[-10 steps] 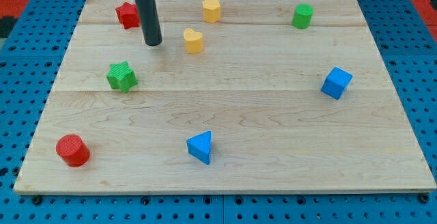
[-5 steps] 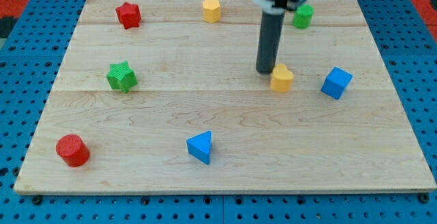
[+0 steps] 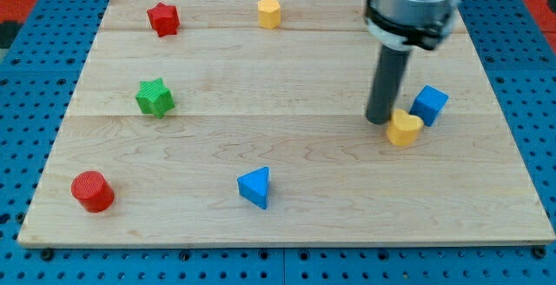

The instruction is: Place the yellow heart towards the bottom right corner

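Note:
The yellow heart [image 3: 404,129] lies on the wooden board [image 3: 287,172], right of centre, touching or nearly touching the blue cube [image 3: 429,105] at its upper right. My tip [image 3: 380,120] stands right against the heart's upper-left side. The rod rises from there toward the view's top, and the arm's grey body hides the upper right of the board.
A red star [image 3: 162,18] and a yellow hexagonal block [image 3: 269,12] sit near the top edge. A green star [image 3: 155,97] is at the left, a red cylinder [image 3: 92,190] at the bottom left, a blue triangle [image 3: 255,187] at the bottom centre.
My tip has swept from the upper left to the right and downward, pushing the yellow heart with it to beside the blue cube. The green block at the top right is now hidden behind the arm.

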`<state>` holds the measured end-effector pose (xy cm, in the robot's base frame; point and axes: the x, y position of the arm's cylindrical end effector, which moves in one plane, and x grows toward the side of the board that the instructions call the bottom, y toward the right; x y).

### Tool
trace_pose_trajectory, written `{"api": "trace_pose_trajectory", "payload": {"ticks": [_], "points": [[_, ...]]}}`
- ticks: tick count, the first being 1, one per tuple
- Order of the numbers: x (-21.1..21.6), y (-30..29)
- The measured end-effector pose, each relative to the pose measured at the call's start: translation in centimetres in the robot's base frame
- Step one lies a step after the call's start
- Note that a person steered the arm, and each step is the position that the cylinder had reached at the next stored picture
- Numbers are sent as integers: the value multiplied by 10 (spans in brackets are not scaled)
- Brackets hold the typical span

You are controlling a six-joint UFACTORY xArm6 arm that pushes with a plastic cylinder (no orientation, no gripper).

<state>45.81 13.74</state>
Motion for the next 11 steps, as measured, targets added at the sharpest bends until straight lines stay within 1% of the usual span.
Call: {"api": "trace_pose_trajectory", "payload": {"ticks": [1,2,3,4,5,6,7,10,11], "points": [[-10,5],[7,31],[52,34],[63,34],[63,34],[48,41],[49,57],[75,83],[75,93]]}}
